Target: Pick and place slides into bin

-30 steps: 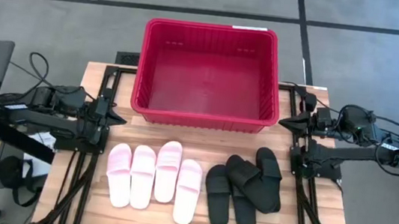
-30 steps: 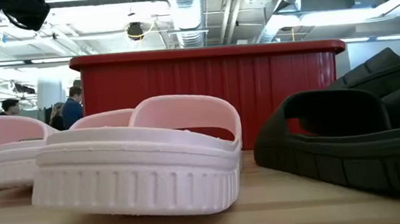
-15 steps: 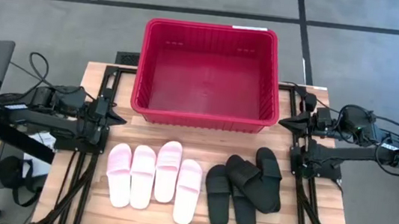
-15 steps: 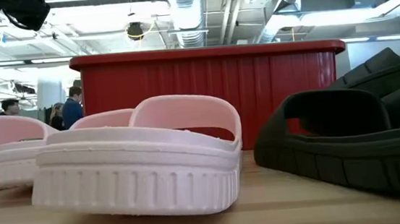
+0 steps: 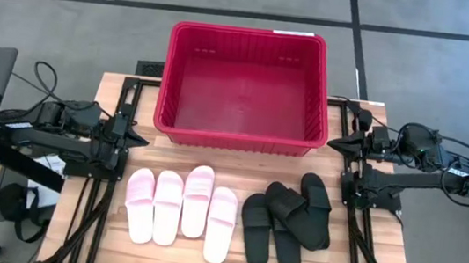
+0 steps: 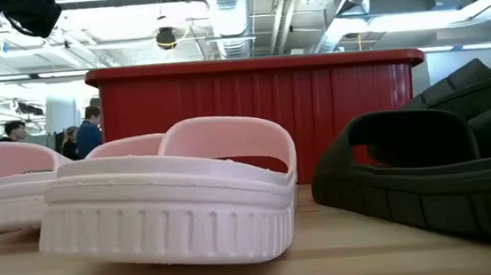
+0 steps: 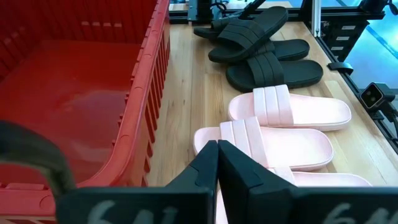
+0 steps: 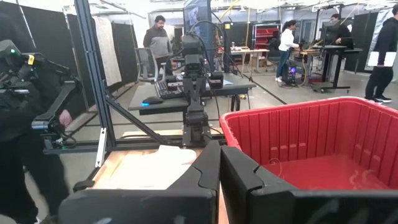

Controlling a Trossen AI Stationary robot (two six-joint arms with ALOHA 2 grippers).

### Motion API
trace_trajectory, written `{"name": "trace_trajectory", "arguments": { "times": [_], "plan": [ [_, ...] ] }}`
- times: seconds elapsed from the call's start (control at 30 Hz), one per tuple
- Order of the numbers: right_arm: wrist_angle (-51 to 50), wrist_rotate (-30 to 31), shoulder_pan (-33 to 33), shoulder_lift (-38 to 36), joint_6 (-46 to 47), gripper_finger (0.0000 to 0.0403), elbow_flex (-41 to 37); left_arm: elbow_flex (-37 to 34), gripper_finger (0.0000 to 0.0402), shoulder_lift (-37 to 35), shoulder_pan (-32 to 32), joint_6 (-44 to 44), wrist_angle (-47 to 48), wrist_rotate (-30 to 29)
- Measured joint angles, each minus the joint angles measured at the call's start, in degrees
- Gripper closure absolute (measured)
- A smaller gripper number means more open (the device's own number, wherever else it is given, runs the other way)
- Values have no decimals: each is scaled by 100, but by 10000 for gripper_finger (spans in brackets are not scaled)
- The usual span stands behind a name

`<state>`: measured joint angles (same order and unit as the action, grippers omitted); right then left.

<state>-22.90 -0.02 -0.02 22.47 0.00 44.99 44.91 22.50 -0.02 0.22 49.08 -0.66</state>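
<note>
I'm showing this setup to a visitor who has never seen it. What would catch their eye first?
Probably the big red bin, empty, at the far edge of the wooden table. In front of it lie two groups of slides: four pink slides in a row toward the left arm's side, and black slides overlapping in a heap toward the right. The left gripper and right gripper wait shut at the table's sides.

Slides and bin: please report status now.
Left hand and right hand shut, parked. Pink foam slides, black rubber slides on table. Red plastic bin empty.
</note>
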Motion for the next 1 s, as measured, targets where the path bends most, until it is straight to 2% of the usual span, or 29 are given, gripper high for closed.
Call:
{"name": "trace_trajectory", "arguments": {
  "times": [0.57,0.9,1.0],
  "plan": [
    [0,1,0,1,1,403,-1,0,401,-1,-1,-16,1,2],
    [0,0,-1,1,1,403,0,1,401,-1,-1,-1346,-4,9],
    [0,1,0,0,0,403,0,-1,401,0,-2,-1345,-4,-316]
  ]
}}
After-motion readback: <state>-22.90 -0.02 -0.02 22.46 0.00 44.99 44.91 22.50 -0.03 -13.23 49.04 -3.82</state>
